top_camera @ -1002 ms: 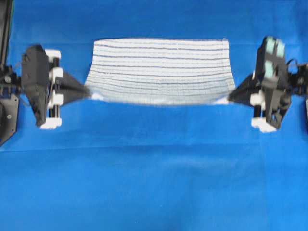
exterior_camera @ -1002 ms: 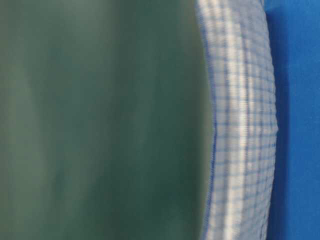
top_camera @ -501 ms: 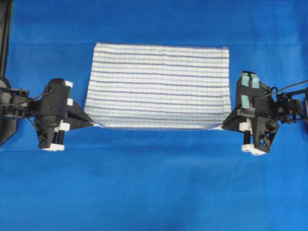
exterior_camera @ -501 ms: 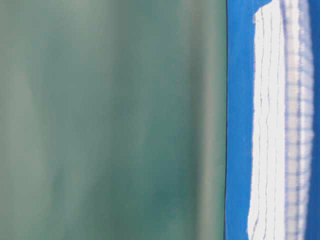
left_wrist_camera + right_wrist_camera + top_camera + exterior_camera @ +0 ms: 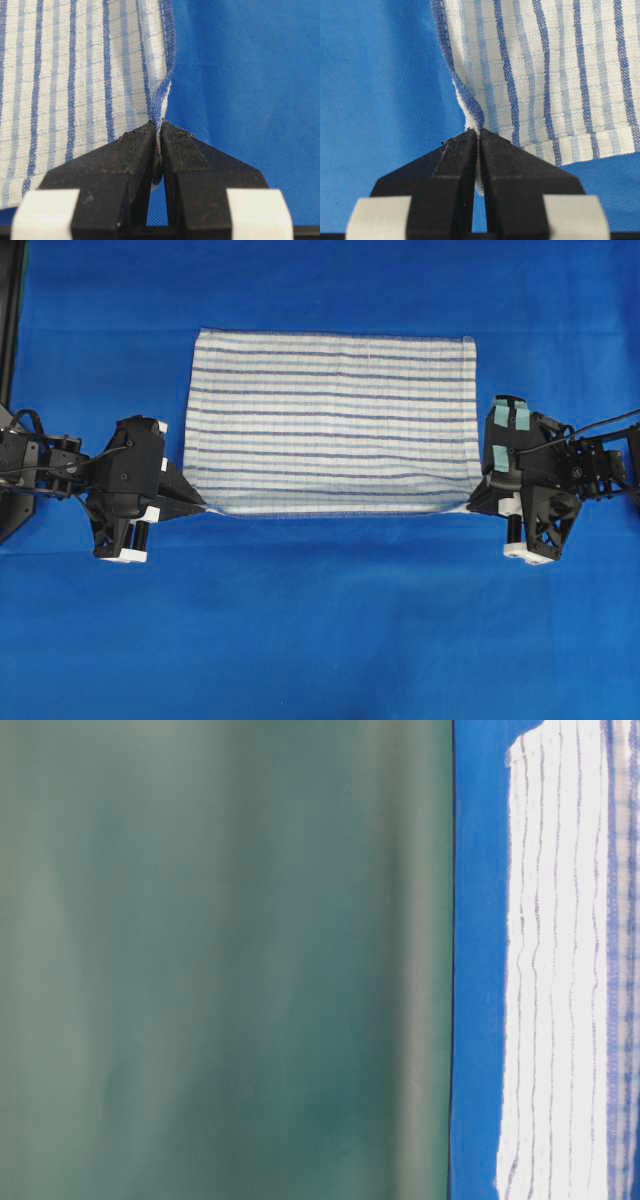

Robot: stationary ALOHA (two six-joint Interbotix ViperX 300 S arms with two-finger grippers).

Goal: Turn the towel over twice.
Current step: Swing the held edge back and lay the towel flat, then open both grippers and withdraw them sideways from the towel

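The towel (image 5: 330,420), white with dark-blue and light-blue stripes, lies spread out flat on the blue table covering, its long sides running left to right. My left gripper (image 5: 203,508) is shut on the towel's near left corner (image 5: 157,107). My right gripper (image 5: 468,507) is shut on the near right corner (image 5: 472,117). Both corners are pinched edge-up between the black fingertips, low over the covering. In the table-level view the towel (image 5: 560,970) lies flat as a white striped band on the table.
The blue table covering (image 5: 320,630) stretches bare in front of the towel and behind it. Black arm bases stand at the left edge (image 5: 12,390) and the right edge. A plain green wall (image 5: 220,960) rises behind the table.
Both grippers came toward the near side and down with their corners. The towel, lifted and sagging a second ago, has been drawn out flat on the covering.
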